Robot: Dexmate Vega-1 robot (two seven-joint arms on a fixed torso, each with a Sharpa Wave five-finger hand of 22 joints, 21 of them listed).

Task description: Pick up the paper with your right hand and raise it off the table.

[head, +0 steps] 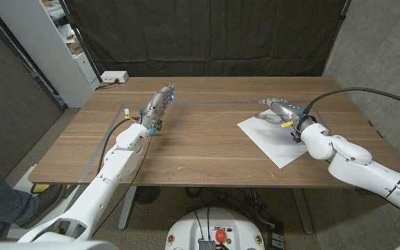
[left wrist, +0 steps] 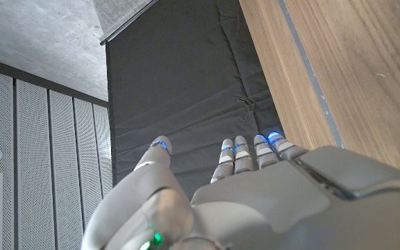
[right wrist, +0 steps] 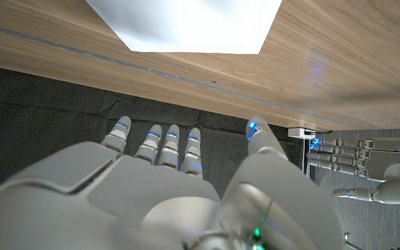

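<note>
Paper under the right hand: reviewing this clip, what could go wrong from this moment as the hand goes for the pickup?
The paper lies flat on the table, so the right hand, poised over its far edge and holding nothing, may slide or crumple the sheet rather than catch an edge. The sheet's near corner sits close to the table's front edge; a push could send it off. The left hand waits well aside, so collision looks unlikely.

Power strip (head: 112, 77) at table's (head: 193, 149) far-left corner.

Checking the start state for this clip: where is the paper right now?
In the head view, the paper lies flat on the table's right half, with the right hand over its far edge.
</note>
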